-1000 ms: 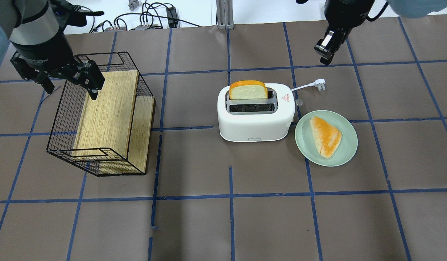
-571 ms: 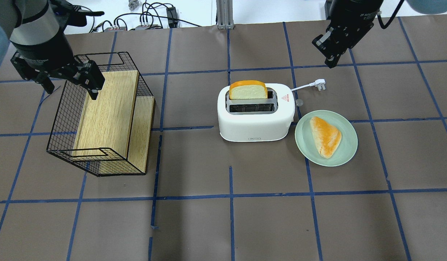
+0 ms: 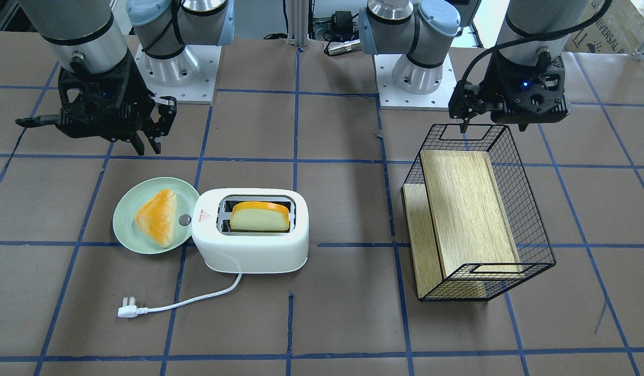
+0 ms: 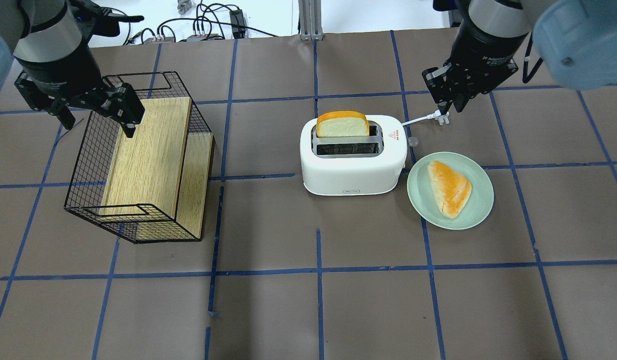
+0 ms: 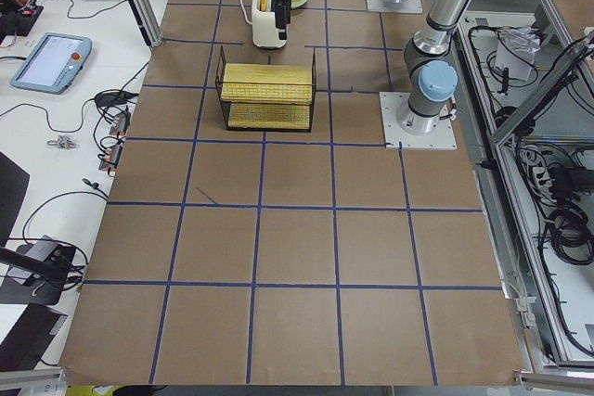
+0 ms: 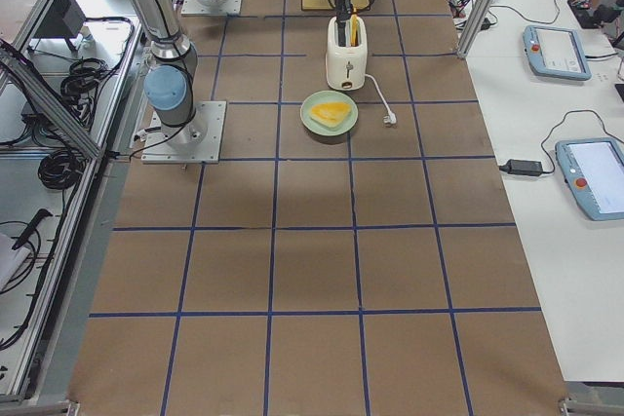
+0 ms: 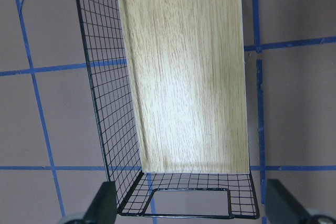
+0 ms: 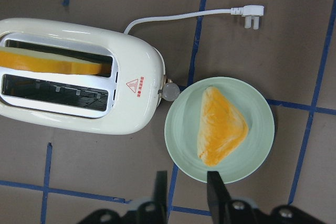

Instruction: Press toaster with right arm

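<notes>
The white toaster (image 4: 353, 170) (image 3: 248, 256) (image 8: 79, 108) stands mid-table with a bread slice (image 4: 342, 125) up in its far slot. Its small round lever knob (image 4: 413, 142) (image 8: 169, 91) sticks out of the end that faces the plate. My right gripper (image 4: 445, 107) (image 3: 149, 145) (image 8: 186, 182) hangs high above the plate, to the right of that knob. Its fingers stand close together with nothing between them. My left gripper (image 4: 93, 107) (image 7: 189, 208) hangs open high over the middle of the black wire basket (image 4: 88, 165).
A pale green plate (image 4: 421, 205) holding a triangular pastry (image 4: 451, 187) sits right next to the toaster's knob end. The white cord (image 3: 196, 298) trails across the table to its plug. A wooden board (image 4: 148, 150) lies inside the basket.
My right gripper has come down over the plate, turning as it went. The left arm, toaster and plate have not moved.
</notes>
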You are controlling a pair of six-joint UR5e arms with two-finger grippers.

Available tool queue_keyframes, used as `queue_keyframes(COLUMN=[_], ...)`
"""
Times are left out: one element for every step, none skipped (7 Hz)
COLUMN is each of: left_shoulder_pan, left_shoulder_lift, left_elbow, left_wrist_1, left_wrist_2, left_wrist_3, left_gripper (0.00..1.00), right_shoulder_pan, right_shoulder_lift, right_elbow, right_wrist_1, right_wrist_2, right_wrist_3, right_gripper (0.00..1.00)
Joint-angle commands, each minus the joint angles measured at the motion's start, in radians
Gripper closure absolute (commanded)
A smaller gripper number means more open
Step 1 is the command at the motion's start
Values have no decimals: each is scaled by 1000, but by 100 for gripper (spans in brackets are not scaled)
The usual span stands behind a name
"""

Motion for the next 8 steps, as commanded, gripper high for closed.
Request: queue_keyframes(left_shoulder_pan=[0, 0, 0, 0, 0, 0, 0, 0], left_shoulder_lift=[0, 0, 0, 0, 0, 0, 0, 0], left_elbow=[0, 0, 0, 0, 0, 0, 0, 0], left_wrist_1=[0, 0, 0, 0, 0, -1, 0, 0], left_wrist_2=[0, 0, 0, 0, 0, 0, 0, 0], left_wrist_3=[-1, -1, -1, 1, 1, -1, -1, 1], left_gripper=[0, 0, 0, 0, 0, 0, 0, 0], right_shoulder_pan=[-13, -14, -11, -13, -11, -11, -11, -13], right_shoulder_lift=[-11, -13, -14, -14, -14, -14, -14, -14], right_elbow=[12, 9, 9, 9, 9, 9, 9, 9], right_wrist_1=[22, 49, 50, 51, 51, 51, 51, 51], right_wrist_2=[4, 4, 1, 0, 2, -1, -6, -7], right_wrist_3=[100, 132, 131, 125, 125, 124, 123, 122], right_gripper=[6, 6, 6, 6, 6, 6, 6, 6])
